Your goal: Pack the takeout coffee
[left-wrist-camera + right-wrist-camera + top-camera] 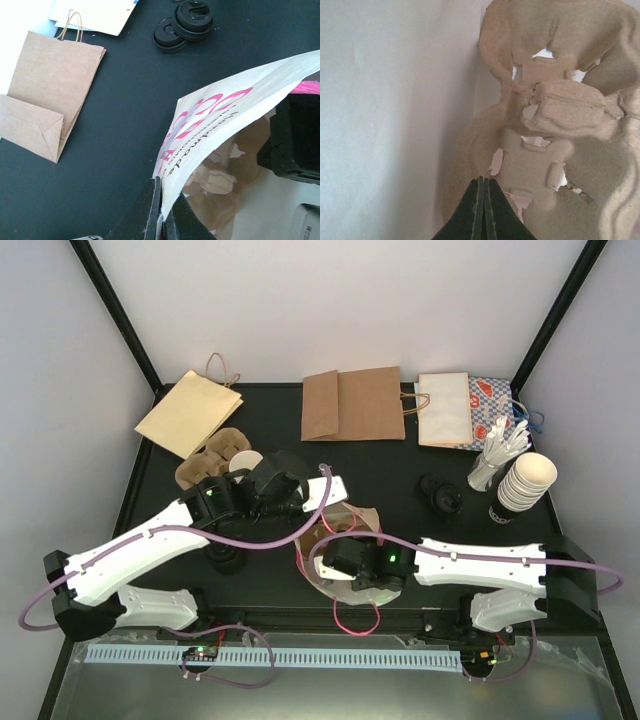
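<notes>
From above we see the small white paper coffee cup [246, 462] standing on the black desk [400, 470]. It is up and left of the open white paper bag with pink lettering [225, 110], just beside a tan pulp cup carrier [205, 462]. The left wrist view shows only a sliver of the cup. The left wrist view adds what the overhead hides: the left tool [161, 202] pinched tight on that bag's rim. The right wrist view looks more closely inside the bag. There the right tool [481, 200] has its fingers pressed together with nothing between them, in front of another pulp carrier with ragged holes [555, 125].
</notes>
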### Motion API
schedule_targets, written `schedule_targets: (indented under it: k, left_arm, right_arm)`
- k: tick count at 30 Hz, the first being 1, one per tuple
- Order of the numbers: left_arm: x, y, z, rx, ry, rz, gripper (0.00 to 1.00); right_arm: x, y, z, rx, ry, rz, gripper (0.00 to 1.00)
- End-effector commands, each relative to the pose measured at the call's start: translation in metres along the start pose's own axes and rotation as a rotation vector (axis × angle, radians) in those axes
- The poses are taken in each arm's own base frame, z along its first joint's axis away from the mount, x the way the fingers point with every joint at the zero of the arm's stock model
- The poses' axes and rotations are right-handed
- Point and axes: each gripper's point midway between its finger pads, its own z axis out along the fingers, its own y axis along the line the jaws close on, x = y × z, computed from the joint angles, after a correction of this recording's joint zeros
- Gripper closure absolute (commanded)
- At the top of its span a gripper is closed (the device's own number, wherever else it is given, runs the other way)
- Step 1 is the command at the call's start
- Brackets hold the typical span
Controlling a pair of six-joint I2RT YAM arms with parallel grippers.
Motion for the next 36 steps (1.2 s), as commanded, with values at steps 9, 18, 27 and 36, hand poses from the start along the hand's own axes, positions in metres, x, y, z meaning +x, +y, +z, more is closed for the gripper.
schedule_targets:
  k: [9, 18, 27, 36]
  left_arm:
    - [-0.019, -0.018, -0.019, 0.105, -0.157, -0.071, 0.98]
    - [-0.012, -0.029, -0.018, 0.154, -0.161, -0.096, 0.98]
    - [-0.013, -0.039, -0.026, 0.213, -0.185, -0.103, 0.99]
    - [-0.01, -0.051, -0.03, 0.28, -0.191, -0.119, 0.99]
  right_arm:
    - [-0.003, 0.029, 0.012, -0.062, -0.012, -0.056, 0.99]
    - [-0.009, 0.048, 0.015, -0.077, -0.027, -0.1, 0.99]
    - [-0.01, 0.046, 0.015, -0.033, -0.019, -0.084, 0.99]
    - [-0.014, 0.015, 0.002, 0.12, -0.044, -0.029, 0.99]
